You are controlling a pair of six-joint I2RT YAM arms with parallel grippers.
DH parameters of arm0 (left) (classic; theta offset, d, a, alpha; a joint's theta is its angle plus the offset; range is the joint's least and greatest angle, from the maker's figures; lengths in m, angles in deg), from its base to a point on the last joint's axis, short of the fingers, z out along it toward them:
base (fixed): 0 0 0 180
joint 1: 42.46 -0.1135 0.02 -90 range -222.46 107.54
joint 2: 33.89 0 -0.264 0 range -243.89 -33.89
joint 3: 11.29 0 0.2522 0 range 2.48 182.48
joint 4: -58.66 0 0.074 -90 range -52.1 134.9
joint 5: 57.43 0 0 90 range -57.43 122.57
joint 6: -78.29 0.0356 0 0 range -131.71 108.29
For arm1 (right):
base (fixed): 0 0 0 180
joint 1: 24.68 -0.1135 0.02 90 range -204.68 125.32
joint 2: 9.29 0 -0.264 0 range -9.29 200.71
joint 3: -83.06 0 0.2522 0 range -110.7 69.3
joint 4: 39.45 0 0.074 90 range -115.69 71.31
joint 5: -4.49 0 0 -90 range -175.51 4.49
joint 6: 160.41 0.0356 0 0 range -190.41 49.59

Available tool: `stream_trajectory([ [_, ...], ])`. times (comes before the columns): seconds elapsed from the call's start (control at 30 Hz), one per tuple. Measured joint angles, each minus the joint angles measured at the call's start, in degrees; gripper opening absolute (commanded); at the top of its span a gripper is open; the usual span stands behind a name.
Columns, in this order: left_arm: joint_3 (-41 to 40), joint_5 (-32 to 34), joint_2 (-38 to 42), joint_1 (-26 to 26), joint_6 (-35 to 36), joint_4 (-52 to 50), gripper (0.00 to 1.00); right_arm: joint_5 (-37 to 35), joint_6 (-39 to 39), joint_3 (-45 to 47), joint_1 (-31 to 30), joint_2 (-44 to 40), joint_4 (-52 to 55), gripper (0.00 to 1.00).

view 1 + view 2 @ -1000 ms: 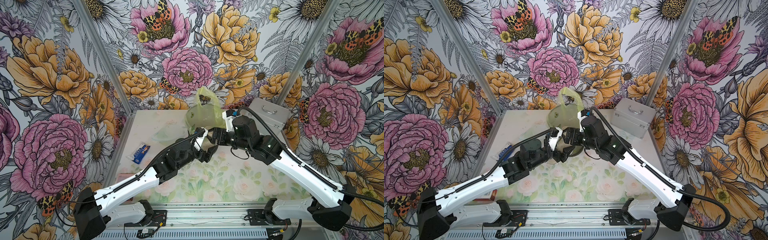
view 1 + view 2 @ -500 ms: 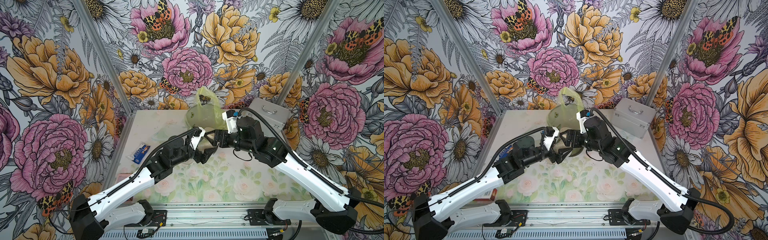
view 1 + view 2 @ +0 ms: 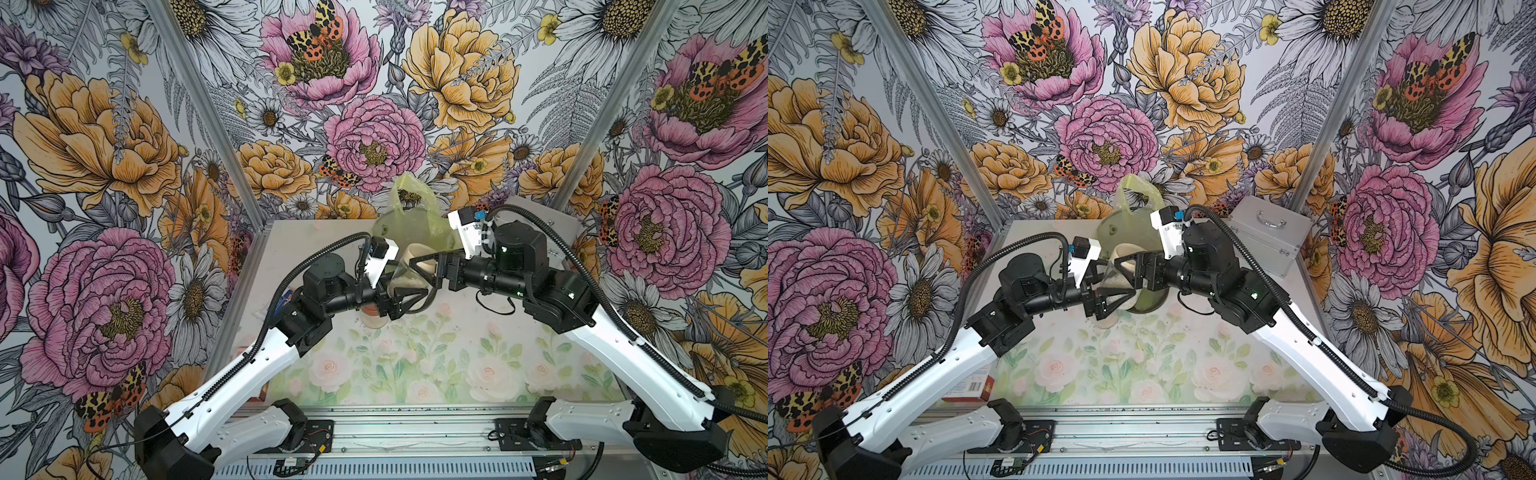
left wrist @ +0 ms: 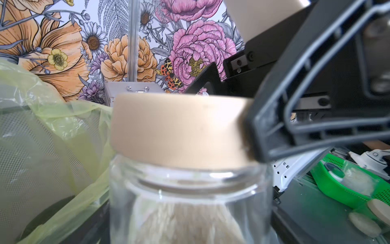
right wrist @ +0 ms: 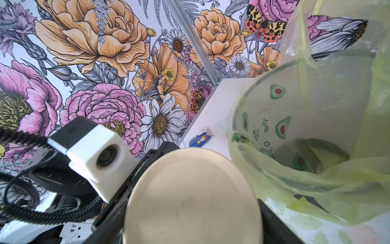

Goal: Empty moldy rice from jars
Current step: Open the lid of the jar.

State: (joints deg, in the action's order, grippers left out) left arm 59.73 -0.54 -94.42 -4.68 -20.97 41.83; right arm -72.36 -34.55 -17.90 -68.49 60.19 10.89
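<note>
Floral wallpaper walls in a table (image 3: pixel 415 365) covered with a pale rose print, and the work is up in the air over its middle, toward the back edge. The left gripper (image 3: pixel 409 293) is closed round the glass body of a jar (image 4: pixel 190 186), holding it clear of the surface and slightly tilted, just in front of the mesh bin (image 5: pixel 316 101) that stands at the middle of the back edge with a yellow-green bag (image 5: pixel 316 186) as its liner. The right gripper (image 3: pixel 419 266) is clamped tight across the beige-gold lid (image 5: pixel 194 198), which sits on the jar's neck. The moldy rice (image 4: pixel 185 224) lies as a pale heap low inside the glass. This looks like the unscrewing step. To do it well, the left grip should lock the glass so that only the lid turns, and the right wrist should twist about the jar's own axis, lifting straight off only once the threads let go. Keeping the mouth upward until it is over the bag should stop grains spilling. A second jar (image 3: pixel 374 320) stands beneath the left wrist, so lowering here risks a knock.
</note>
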Motion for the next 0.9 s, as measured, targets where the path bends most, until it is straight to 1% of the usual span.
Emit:
stream_trajectory([
  [0.13, 0.5, -3.0, 0.0, -1.9, -2.2, 1.1, 0.00, 2.6, -1.3, -1.0, 2.8, 0.0, 0.5, 0.76],
  [0.33, 0.7, -4.3, 0.0, -2.7, -4.0, 1.3, 0.00, 5.9, -2.4, -1.7, 5.6, 0.2, 1.9, 0.75],
  [0.63, 0.7, -4.1, 0.0, -2.8, -4.4, 3.0, 0.00, 8.3, -2.5, -4.5, 5.9, 2.3, 2.8, 0.75],
  [0.9, -0.7, -2.3, 0.0, -2.7, -4.3, 7.5, 0.00, 9.3, -1.9, -8.2, 5.9, 5.1, 3.7, 0.75],
])
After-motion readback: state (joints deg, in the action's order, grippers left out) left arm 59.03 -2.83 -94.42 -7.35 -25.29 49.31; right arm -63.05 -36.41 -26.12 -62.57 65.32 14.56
